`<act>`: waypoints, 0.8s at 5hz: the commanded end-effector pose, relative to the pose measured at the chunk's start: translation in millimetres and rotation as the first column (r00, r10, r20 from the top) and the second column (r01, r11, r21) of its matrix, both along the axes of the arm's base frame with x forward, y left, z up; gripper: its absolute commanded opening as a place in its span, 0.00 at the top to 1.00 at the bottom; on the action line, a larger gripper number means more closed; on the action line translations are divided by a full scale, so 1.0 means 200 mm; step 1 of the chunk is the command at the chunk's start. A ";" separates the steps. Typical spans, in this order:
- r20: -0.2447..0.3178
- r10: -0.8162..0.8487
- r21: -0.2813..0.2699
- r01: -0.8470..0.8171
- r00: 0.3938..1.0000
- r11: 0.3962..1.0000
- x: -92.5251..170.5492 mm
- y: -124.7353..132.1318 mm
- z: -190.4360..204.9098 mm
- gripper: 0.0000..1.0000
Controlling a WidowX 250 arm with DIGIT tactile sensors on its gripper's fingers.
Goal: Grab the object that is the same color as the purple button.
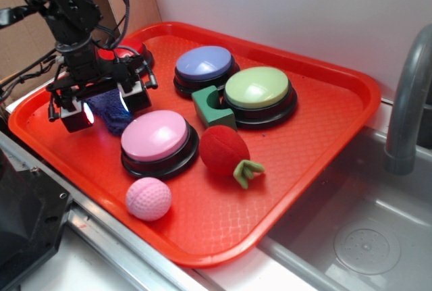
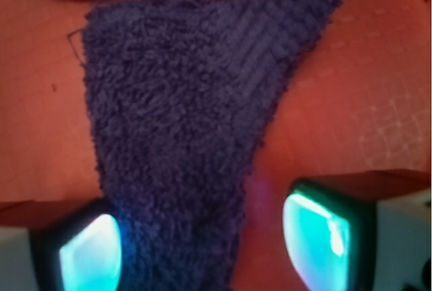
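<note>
The dark purple knitted cloth [image 1: 113, 117] lies flat on the red tray [image 1: 317, 122], left of the pink button. In the wrist view the cloth [image 2: 189, 102] is a fuzzy triangle, its narrow end running down between my pads. My gripper [image 1: 106, 107] is low over it and open. In the wrist view my gripper [image 2: 202, 247] straddles the cloth: the left pad touches its edge, and the right pad stands apart with bare tray between. The lavender button [image 1: 204, 63] sits at the tray's back middle.
A pink button [image 1: 155, 136], a green button [image 1: 256, 88], a green block [image 1: 212, 105], a red plush strawberry [image 1: 224, 150] and a pink dimpled ball [image 1: 148, 198] share the tray. A red button [image 1: 128, 49] is behind my gripper. A sink and grey faucet [image 1: 408, 102] stand to the right.
</note>
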State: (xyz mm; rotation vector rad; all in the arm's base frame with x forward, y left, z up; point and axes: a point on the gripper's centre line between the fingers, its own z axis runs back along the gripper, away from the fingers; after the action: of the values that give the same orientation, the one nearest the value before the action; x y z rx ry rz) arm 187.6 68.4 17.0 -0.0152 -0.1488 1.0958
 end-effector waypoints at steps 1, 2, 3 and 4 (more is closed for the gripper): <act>0.051 -0.013 0.012 0.012 0.999 1.000 -0.01 0.03 0.04 1.00; 0.049 -0.025 0.009 0.024 0.998 1.000 -0.01 0.03 0.04 1.00; 0.058 -0.106 0.018 0.105 0.993 0.994 -0.01 0.03 0.08 1.00; 0.031 -0.225 0.038 0.223 0.974 0.974 0.00 0.02 0.17 1.00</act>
State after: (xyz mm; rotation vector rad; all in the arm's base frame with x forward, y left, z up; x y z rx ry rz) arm 181.6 66.1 38.7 -0.0100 -0.1263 0.8691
